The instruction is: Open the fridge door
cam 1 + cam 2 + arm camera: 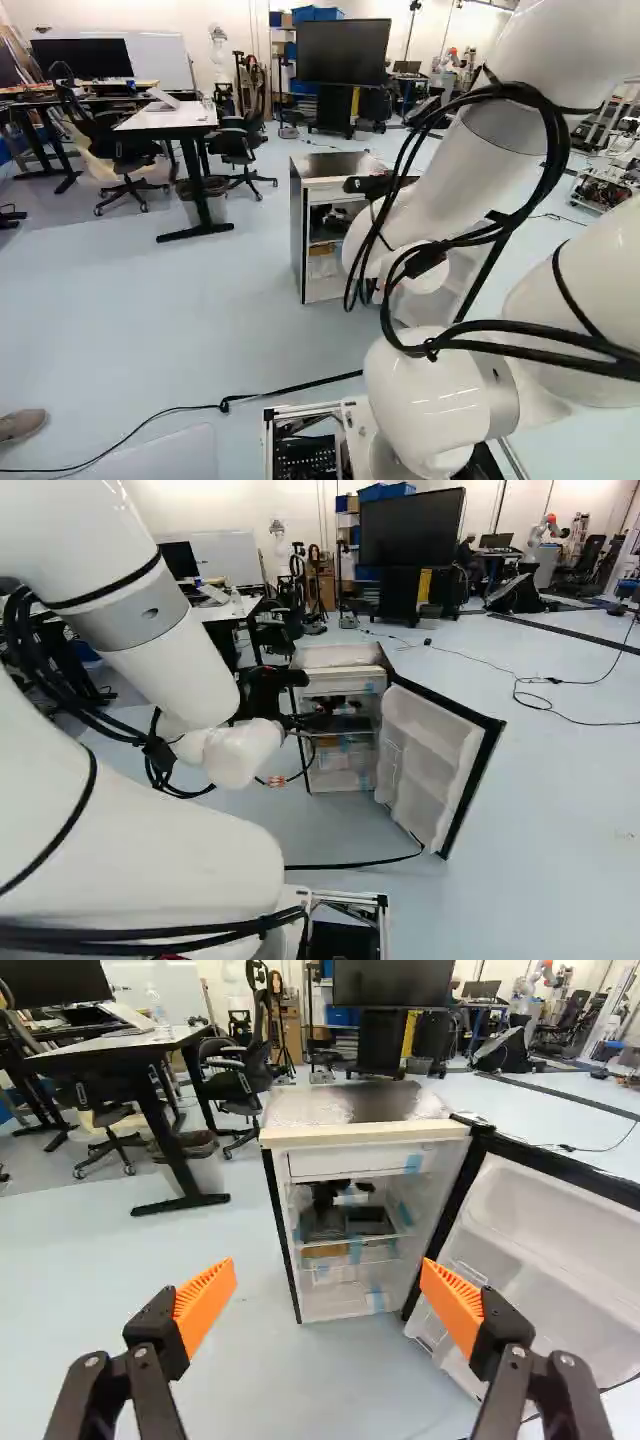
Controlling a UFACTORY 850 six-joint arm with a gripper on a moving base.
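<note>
The fridge (368,1132) stands upright on the pale floor (190,1260), ahead of the claw (276,780), with its open front facing the arm. Its door (432,765) is swung wide on the robot's right; the dark outer rim angles outward and toward the arm, and the white shelved inside shows. The claw's two fingers stand wide apart, orange pads (205,1305) with nothing between them, short of the fridge. Beyond the right-hand finger lies the door's inner face; ahead of the left-hand one, floor runs up to the fridge's dark side edge and on toward the desk (110,1052). The desk leg nearest the fridge leaves a floor gap between them. A black cable (350,865) crosses the floor from the base toward the door's low corner.
</note>
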